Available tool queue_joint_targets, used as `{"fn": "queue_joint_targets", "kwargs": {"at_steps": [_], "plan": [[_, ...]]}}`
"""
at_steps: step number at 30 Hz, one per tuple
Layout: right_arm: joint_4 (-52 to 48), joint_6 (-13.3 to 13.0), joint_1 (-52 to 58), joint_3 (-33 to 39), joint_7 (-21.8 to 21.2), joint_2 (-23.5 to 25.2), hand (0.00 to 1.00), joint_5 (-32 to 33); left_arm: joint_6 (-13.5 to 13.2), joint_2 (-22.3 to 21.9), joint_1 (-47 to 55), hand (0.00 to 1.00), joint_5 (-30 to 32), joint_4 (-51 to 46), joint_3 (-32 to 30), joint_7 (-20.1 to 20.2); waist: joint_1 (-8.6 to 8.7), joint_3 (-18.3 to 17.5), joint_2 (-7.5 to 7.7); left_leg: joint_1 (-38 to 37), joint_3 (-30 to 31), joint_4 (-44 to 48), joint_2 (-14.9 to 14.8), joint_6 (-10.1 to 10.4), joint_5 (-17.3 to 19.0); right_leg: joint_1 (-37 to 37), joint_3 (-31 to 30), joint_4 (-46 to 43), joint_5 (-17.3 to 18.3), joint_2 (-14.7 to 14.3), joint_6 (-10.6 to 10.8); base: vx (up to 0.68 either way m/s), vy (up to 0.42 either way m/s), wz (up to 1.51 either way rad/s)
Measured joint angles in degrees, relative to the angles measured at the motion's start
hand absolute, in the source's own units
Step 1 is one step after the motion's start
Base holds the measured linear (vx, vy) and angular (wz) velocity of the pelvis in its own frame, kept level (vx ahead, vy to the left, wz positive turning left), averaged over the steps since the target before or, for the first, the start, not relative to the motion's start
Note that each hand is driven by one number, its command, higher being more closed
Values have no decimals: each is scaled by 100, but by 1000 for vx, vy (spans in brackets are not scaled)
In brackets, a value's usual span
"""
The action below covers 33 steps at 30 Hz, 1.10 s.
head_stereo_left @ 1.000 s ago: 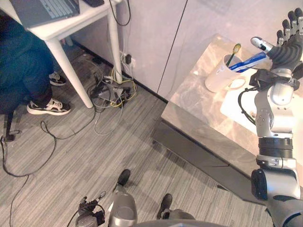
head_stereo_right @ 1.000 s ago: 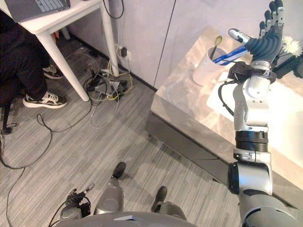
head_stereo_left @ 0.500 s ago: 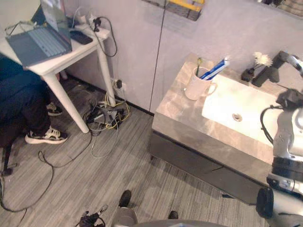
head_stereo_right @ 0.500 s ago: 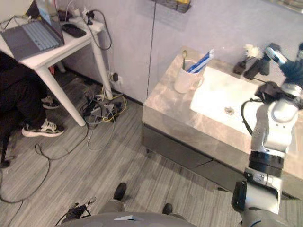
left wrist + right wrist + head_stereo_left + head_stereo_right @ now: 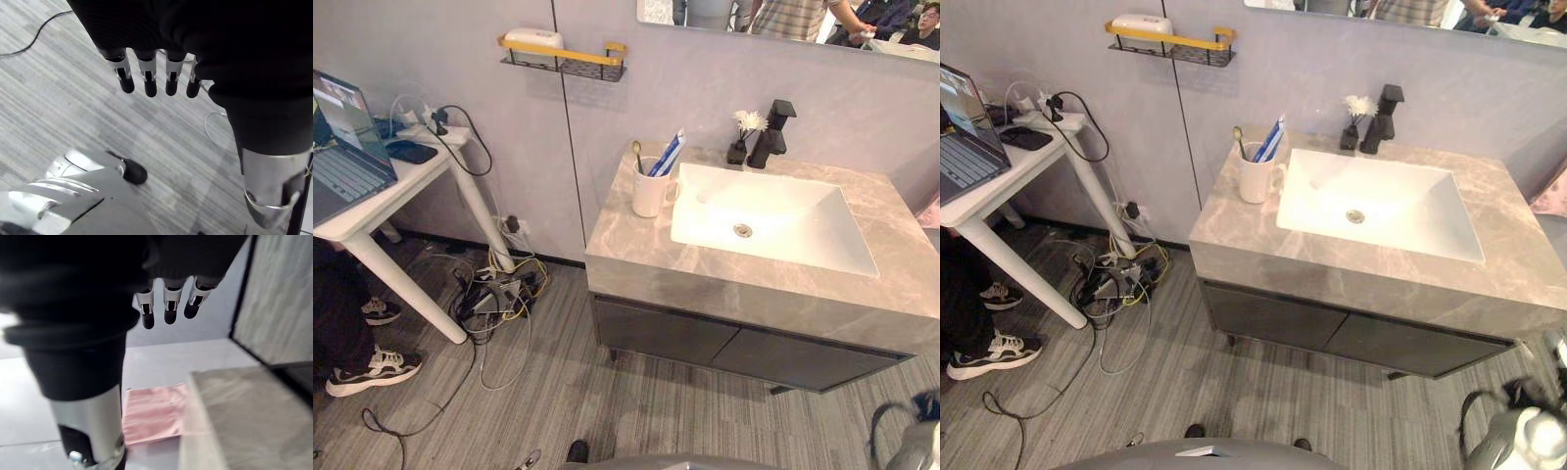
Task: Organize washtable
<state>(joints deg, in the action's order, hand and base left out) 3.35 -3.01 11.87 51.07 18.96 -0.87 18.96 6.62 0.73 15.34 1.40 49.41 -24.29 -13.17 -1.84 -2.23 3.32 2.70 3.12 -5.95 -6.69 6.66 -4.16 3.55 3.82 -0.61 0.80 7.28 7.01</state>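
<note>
The mug (image 5: 649, 193) with toothpaste (image 5: 668, 154) stands on the table (image 5: 636, 250), just left of the sink (image 5: 783, 220), so the tidying looks done or paused (my reading). The left hand (image 5: 147, 76) hangs low and the right hand (image 5: 168, 303) points level beside the table, fingers straight, holding nothing. Any next move calls for bringing an arm to the table.

Open for a pass along the bare front edge and right side of the washtable (image 5: 744, 294) and over the sunken white basin (image 5: 783, 230). Blocked at the back left corner by a white mug (image 5: 650, 193) with a toothpaste tube (image 5: 667, 155) sticking up out of it, and at the middle of the back edge by a black faucet (image 5: 771, 132) with a small flower vase (image 5: 740, 139) just beside it. Hemmed in left of the washtable by a wall shelf (image 5: 563, 54) above and a white desk (image 5: 382, 201).
</note>
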Motion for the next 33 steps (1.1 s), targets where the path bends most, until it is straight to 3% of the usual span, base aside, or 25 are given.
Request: {"fn": "queue_joint_targets", "kwargs": {"at_steps": [3,7,9,13,15,18,20,28,33], "plan": [[504,76,555,-349,21,479,0,12,-2,-229,50,0,-155,-248,-291,-48,-15,7,-6,-116,-55,1,-8,-20,44,-147,8,-8,2,12,-2,3,-2,-3],[1270,231,867,-642,-14,587,0,10,-57,-469,50,0,-806,-556,-452,-82,-14,20,-56,-205,-350,2,-53,-20,67,-243,35,-14,17,32,-7,-8,0,2],[1992,254,914,-673,-121,590,0,17,-94,-517,19,0,-1510,-866,-453,-17,-5,29,-69,-216,-452,2,-81,-18,66,-274,175,-34,72,66,-1,-17,-8,27],[3482,362,884,-664,-337,591,0,43,-291,-518,9,0,-2120,-1334,-405,84,-21,38,-80,-265,-548,2,-74,-11,58,-354,326,-116,186,133,8,29,-1,22],[4322,512,878,-663,-416,591,0,224,-299,-491,103,0,-2139,-1726,-183,110,-32,46,-99,-310,-581,3,-63,-10,58,-455,348,-120,217,162,29,31,4,7],[4691,614,857,-834,-502,584,0,235,-344,-471,192,0,-2188,-2467,252,140,-15,73,-106,-305,-598,5,-53,-10,58,-469,412,-156,267,190,76,46,-6,10],[4730,611,835,-1167,-624,546,0,234,-515,-483,342,0,-2375,-3367,820,222,3,91,-108,-307,-609,38,-53,-9,58,-480,450,-208,279,203,110,66,-17,7],[4692,511,688,-2242,-798,442,0,228,-767,-482,503,0,-2824,-5433,2082,518,-13,132,-117,-335,-610,60,-60,17,133,-581,503,-176,308,206,117,63,-22,3],[4820,318,690,-2217,-829,443,0,227,-1241,-423,326,0,-2925,-6998,2756,320,-1,171,-114,-341,-596,62,-57,32,122,-597,529,-102,309,207,122,58,-17,2]]}}
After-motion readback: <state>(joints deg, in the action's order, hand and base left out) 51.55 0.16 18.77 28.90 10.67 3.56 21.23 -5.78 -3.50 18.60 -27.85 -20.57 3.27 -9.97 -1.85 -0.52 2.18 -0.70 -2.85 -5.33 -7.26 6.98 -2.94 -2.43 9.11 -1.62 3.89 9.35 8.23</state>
